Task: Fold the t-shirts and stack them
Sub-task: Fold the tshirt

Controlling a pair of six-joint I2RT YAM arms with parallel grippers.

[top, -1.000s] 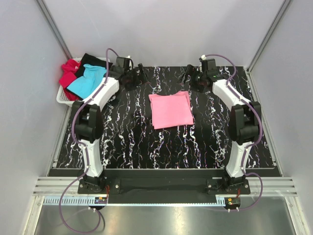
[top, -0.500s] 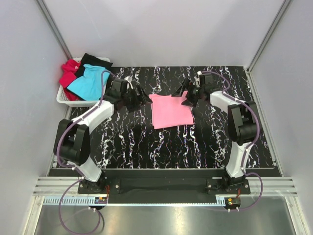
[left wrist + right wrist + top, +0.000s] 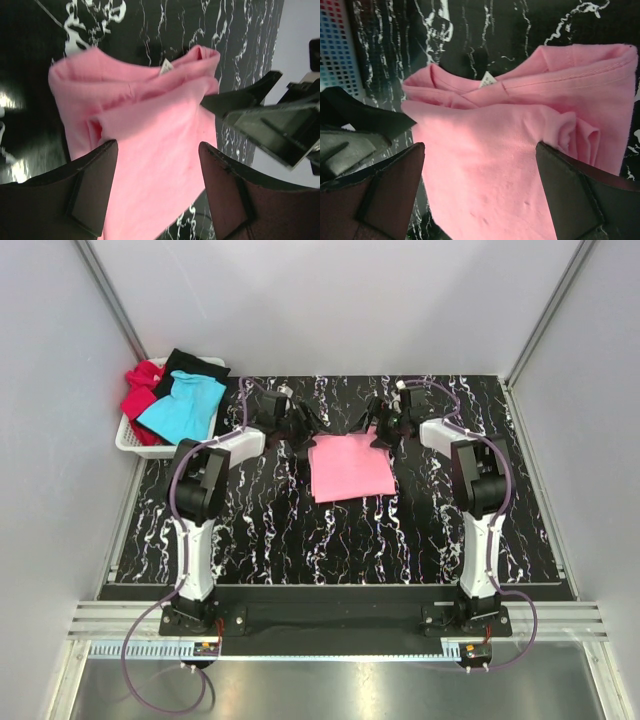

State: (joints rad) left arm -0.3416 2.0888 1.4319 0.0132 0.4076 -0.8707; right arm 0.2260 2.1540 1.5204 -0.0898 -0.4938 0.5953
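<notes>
A pink t-shirt [image 3: 350,468] lies folded in a rectangle at the middle of the black marbled table, its small white label [image 3: 487,77] at the far edge. My left gripper [image 3: 300,428] hovers at its far left corner, open, with pink cloth [image 3: 150,140] showing between its fingers [image 3: 90,185]. At the far right corner my right gripper [image 3: 378,428] stands wide open over the pink cloth [image 3: 520,140]. Turquoise [image 3: 180,405], red [image 3: 140,392] and black [image 3: 195,365] t-shirts lie heaped in the basket at the back left.
The white plastic basket [image 3: 128,440] sits at the table's far left corner against the wall. Grey walls close in both sides and the back. Each gripper shows in the other's wrist view: the right one [image 3: 260,115], the left one [image 3: 355,130].
Both arms have swung inward from the table's back to the pink t-shirt's far corners. The left jaws have narrowed somewhat. The shirt has not moved.
</notes>
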